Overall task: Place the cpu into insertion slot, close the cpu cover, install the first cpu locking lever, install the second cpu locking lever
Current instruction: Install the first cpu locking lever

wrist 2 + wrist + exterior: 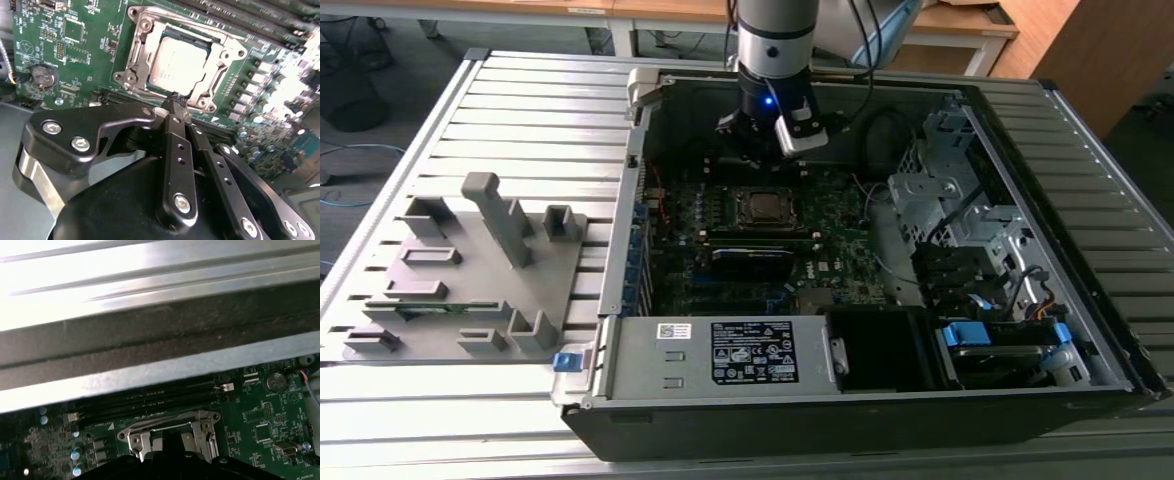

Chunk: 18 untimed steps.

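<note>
The cpu (181, 64) lies flat in the insertion slot (766, 206) on the green motherboard, its dull silver top facing up. The silver cpu cover (142, 35) lies down around it, framing the chip; in the first wrist view the cover (200, 420) shows as a bright metal frame. My gripper (175, 98) is shut with nothing between its fingers, and its tip hovers just at one edge of the socket. In the exterior view my gripper (761, 155) hangs inside the case, just beyond the socket's far side. I cannot make out how the locking levers stand.
The open computer case (1067, 200) surrounds the board. Memory slots (145, 400) run along one side of the socket and more memory slots along the other. A power supply (720, 350) sits in front, drive cages (961, 200) at the exterior view's right, and a grey fixture (467, 270) at its left.
</note>
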{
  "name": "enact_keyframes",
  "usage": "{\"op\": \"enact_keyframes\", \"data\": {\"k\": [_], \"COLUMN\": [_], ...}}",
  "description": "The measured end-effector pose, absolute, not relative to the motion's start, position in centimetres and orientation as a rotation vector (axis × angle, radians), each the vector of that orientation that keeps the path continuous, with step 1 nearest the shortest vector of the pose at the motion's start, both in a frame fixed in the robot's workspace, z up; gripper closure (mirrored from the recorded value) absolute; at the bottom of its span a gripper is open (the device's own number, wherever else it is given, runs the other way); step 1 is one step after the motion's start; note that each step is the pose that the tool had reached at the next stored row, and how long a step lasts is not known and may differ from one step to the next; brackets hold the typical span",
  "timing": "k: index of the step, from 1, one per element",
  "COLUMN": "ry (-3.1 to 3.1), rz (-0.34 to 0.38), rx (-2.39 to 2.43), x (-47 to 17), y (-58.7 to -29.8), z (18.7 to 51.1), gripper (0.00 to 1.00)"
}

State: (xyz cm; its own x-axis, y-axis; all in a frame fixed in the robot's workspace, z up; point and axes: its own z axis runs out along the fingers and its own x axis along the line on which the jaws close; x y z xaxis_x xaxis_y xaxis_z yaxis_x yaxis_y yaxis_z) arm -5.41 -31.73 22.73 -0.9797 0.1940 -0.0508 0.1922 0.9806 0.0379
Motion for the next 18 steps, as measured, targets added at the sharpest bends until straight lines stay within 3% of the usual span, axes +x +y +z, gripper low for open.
{"op": "enact_keyframes", "data": {"k": [18], "ry": [3.076], "rz": [0.048], "rx": [0.277], "x": [-4.7], "y": [-33.3], "z": [22.7], "gripper": [0.89]}}
